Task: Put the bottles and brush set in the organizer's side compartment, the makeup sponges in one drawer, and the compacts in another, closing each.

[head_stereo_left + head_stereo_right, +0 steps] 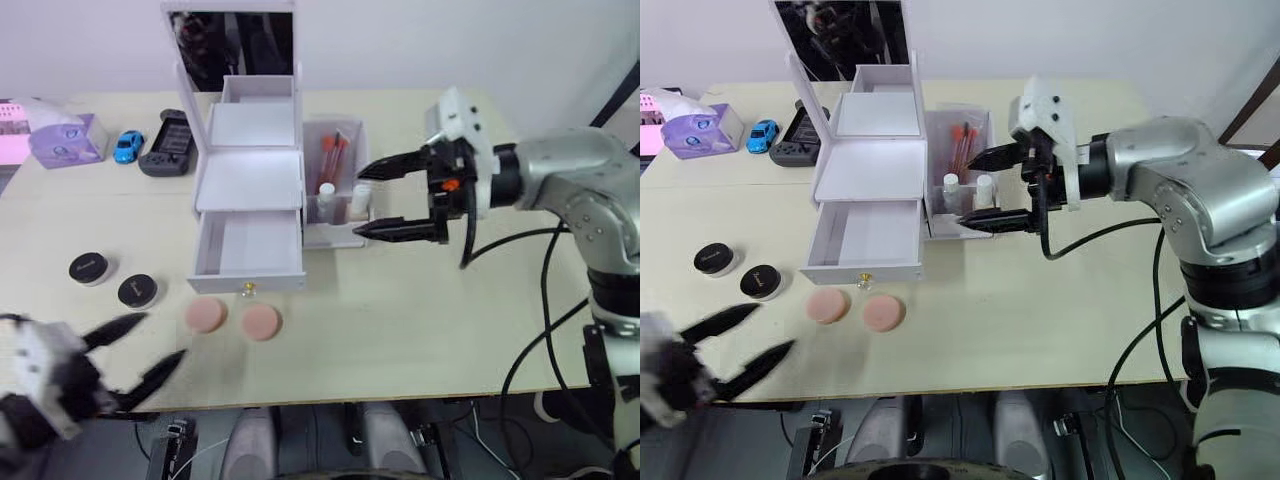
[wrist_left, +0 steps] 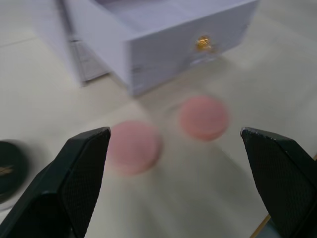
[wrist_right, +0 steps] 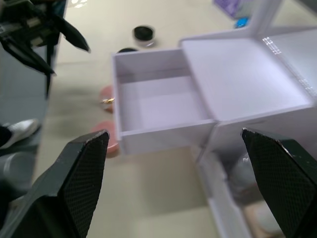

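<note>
While bottles (image 1: 967,190) and seemingly brushes (image 1: 962,143) fill the side compartment (image 1: 970,227), sponges (image 1: 855,308), compacts (image 1: 737,271) await; both grippers gape.

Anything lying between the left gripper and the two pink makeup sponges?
No. In the left eye view, bare tabletop separates the open left gripper from the makeup sponges. The left wrist view shows both sponges ahead between its fingers, unobstructed.

Two makeup sponges (image 1: 208,315), two compacts (image 1: 89,268), two bottles (image 1: 951,186).
</note>
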Controlling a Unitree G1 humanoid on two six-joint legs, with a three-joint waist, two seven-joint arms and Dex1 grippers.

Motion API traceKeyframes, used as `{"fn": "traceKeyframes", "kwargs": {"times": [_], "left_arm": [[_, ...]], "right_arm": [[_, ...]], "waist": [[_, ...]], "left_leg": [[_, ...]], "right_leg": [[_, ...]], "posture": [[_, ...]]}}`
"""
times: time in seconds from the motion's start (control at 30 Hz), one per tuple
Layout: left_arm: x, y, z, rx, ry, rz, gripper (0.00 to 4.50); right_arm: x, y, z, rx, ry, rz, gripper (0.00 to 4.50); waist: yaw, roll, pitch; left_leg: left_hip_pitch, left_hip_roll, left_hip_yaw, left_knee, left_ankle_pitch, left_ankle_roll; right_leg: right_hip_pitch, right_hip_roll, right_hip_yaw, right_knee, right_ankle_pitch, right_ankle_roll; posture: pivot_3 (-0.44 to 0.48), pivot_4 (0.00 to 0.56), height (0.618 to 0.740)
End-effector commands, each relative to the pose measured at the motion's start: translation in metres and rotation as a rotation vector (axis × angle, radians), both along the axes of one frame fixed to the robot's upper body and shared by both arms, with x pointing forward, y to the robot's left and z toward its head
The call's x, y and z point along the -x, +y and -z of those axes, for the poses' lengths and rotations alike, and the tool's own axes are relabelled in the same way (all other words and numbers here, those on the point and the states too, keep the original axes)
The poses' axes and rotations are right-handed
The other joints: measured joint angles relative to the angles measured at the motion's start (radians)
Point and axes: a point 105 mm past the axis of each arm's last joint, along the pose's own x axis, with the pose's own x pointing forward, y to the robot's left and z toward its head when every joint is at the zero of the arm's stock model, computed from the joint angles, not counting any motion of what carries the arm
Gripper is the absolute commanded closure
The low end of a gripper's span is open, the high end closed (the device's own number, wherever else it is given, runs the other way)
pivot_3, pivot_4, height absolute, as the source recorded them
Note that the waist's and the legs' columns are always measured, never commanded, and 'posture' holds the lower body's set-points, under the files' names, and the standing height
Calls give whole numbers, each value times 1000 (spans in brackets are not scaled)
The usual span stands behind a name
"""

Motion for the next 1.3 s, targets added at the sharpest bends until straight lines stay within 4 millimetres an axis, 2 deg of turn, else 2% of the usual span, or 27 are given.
{"fn": "traceKeyframes", "kwargs": {"times": [0.03,0.17,0.37,0.57,0.73,0.9,1.3], "left_arm": [[1,-18,8,-73,7,0,83],[-4,-39,20,-64,32,29,83],[-27,-49,32,-49,46,-12,83],[-48,-57,39,-56,21,-70,83],[-55,-66,39,-36,24,-86,83],[-62,-67,42,-75,48,-95,83],[-57,-62,50,-172,140,-84,83]], "right_arm": [[8,2,-7,16,12,-30,0],[15,5,-11,29,53,-46,0],[24,4,-14,52,115,-37,0],[23,-4,-12,57,116,26,0],[21,-4,-14,52,111,52,0],[19,-4,-15,61,98,61,0],[15,-2,-16,47,77,88,0]], "waist": [[2,-3,-2],[3,-1,-3],[5,0,-3],[6,0,-3],[7,0,-3],[7,0,-3],[6,0,-3]], "left_leg": [[0,0,0,0,0,0],[0,-1,0,-1,0,0],[0,0,-2,-2,0,1],[0,-1,-3,-2,-1,3],[1,-1,-4,-1,-2,4],[2,-1,-5,-1,-2,4],[1,-1,-5,-1,-2,4]], "right_leg": [[-4,0,0,-1,0,0],[-4,1,1,0,0,0],[-3,3,1,5,0,0],[-4,4,1,9,0,0],[-4,4,1,13,0,0],[-4,4,1,15,-1,1],[-5,5,1,15,0,1]], "posture": [[0,150,729],[0,150,729],[0,150,729],[0,150,729],[0,150,729],[0,150,729],[0,150,729]]}}
